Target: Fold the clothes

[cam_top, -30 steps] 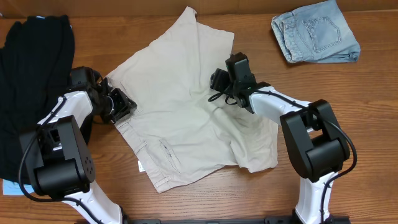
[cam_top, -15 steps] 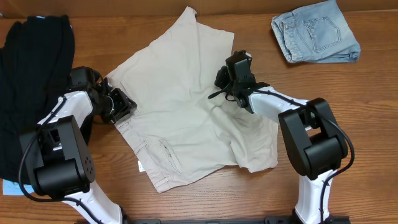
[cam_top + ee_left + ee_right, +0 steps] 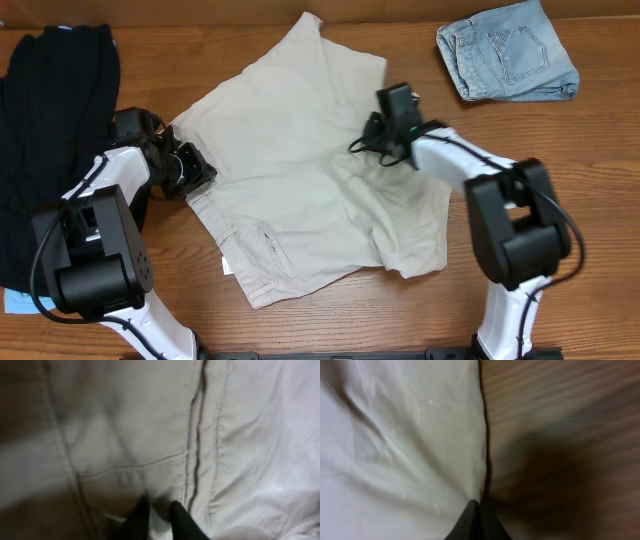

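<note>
The clothes in hand are pale beige shorts [image 3: 290,180], spread crumpled across the middle of the wooden table [image 3: 590,200]. My left gripper [image 3: 198,170] is at their left edge. In the left wrist view its two dark fingers [image 3: 185,522] pinch a fold of the beige cloth [image 3: 240,435] beside a seam, and the left gripper [image 3: 159,517] is still closing on it. My right gripper [image 3: 383,130] is at the shorts' upper right edge. In the right wrist view the right gripper [image 3: 480,520] is closed tight right at the hem of the shorts [image 3: 405,435], with bare wood beside it.
A black garment [image 3: 50,120] lies heaped at the far left, under the left arm. A folded pair of blue denim shorts [image 3: 507,50] sits at the back right corner. A small pale blue item [image 3: 15,300] shows at the front left edge.
The right gripper closed on the shorts' edge and moved right, pulling that edge outward. The left gripper narrowed onto the cloth and stayed in place.
</note>
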Motion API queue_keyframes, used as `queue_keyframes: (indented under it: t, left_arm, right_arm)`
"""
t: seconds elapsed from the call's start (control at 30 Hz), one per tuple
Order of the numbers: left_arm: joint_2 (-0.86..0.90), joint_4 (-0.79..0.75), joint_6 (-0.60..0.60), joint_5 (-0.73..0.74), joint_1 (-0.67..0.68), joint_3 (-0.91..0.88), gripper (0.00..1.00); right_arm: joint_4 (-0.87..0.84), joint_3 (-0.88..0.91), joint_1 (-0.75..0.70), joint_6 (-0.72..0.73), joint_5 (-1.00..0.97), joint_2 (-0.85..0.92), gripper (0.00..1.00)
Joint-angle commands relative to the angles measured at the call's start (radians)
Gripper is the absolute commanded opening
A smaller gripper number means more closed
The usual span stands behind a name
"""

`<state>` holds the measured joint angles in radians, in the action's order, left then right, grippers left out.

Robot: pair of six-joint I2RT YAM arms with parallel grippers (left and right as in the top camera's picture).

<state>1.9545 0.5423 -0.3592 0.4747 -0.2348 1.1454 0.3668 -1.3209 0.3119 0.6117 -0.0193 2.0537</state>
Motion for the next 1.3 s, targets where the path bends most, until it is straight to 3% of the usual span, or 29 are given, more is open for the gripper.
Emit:
queue_keyframes:
  t: [0.0,0.2,0.4,0.7,0.73,0.8,0.83,0.9,1.03,1.27]
  left_arm:
    - [0.086,0.005,0.038,-0.093,0.026,-0.048,0.15]
    - [0.085,0.034,0.075,-0.108,0.026,-0.048,0.13]
    - [0.086,0.061,0.112,-0.145,0.026,-0.045,0.09]
    - [0.086,0.236,0.192,-0.258,0.026,0.117,0.05]
    - [0.086,0.262,0.200,-0.281,0.026,0.150,0.05]
    - [0.086,0.302,0.205,-0.303,0.026,0.208,0.05]
    - [0.086,0.313,0.210,-0.303,0.026,0.237,0.04]
    - [0.086,0.317,0.210,-0.302,0.026,0.283,0.04]
    - [0.086,0.280,0.210,-0.299,0.036,0.354,0.04]
    - [0.086,0.112,0.232,-0.306,0.092,0.385,0.04]
  right_arm:
    - [0.162,-0.059,-0.097,-0.048,-0.017,-0.140,0.04]
    - [0.445,-0.059,-0.189,-0.066,0.049,-0.230,0.04]
    - [0.687,-0.047,-0.185,-0.062,0.081,-0.236,0.04]
    - [0.803,-0.034,-0.180,-0.055,0.093,-0.268,0.06]
    - [0.794,-0.034,-0.180,-0.057,0.097,-0.283,0.12]
    - [0.756,-0.035,-0.180,-0.070,0.104,-0.318,0.33]
    - [0.726,-0.035,-0.180,-0.094,0.107,-0.336,0.56]
    - [0.669,-0.040,-0.180,-0.149,0.121,-0.365,0.78]
    - [0.570,-0.067,-0.180,-0.238,0.126,-0.383,0.90]
    - [0.459,-0.069,-0.180,-0.272,0.135,-0.382,0.94]
